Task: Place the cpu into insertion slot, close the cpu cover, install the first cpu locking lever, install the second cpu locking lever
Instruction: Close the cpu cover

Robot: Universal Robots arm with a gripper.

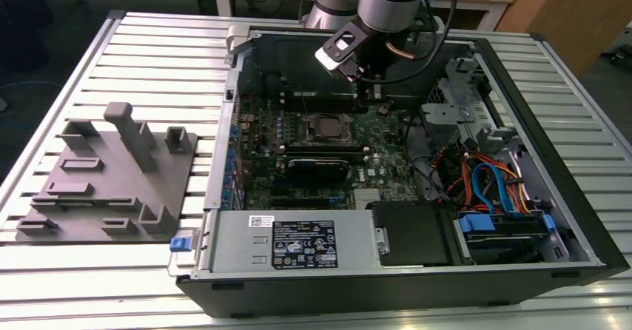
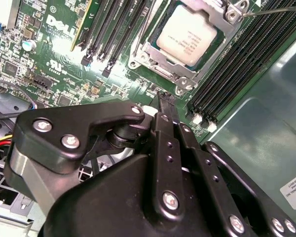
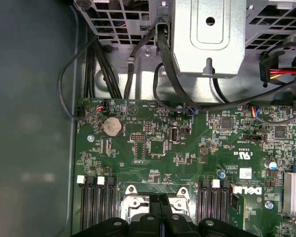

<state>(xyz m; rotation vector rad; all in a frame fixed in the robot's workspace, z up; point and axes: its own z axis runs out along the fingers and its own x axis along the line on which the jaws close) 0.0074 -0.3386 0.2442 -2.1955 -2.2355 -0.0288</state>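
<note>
- Claw (image 2: 164, 102) hangs pinched shut with nothing in its grasp, its tip low over the green circuit board (image 2: 64, 74) just beside the insertion slot (image 2: 164, 75). That pose looks better suited to nudging or hooking metalwork than to carrying a part.
- Seated flat in the slot, the cpu (image 2: 186, 35) shows its dull silver top and needs no holding; the socket walls keep it square.
- Around the chip, the cpu cover (image 2: 149, 49) appears lowered, its window framing the metal top so that the frame bears on the chip's edges.
- One thin wire lever (image 2: 271, 10) runs off past the cover's far corner — whether it is latched down cannot be told.
- Long black memory slots (image 2: 108, 29) flank the socket on both sides, leaving the claw a narrow lane to work in.
- Seen in the first wrist view, the closed fingertips (image 3: 153, 207) sit over the socket's silver frame (image 3: 133, 195), lined up with its middle.
- From the exterior view, the arm (image 1: 390, 4) reaches down into the open computer case (image 1: 395, 297), while a grey parts fixture (image 1: 109, 182) rests well apart on the slatted table (image 1: 158, 56), at the exterior view's left.
</note>
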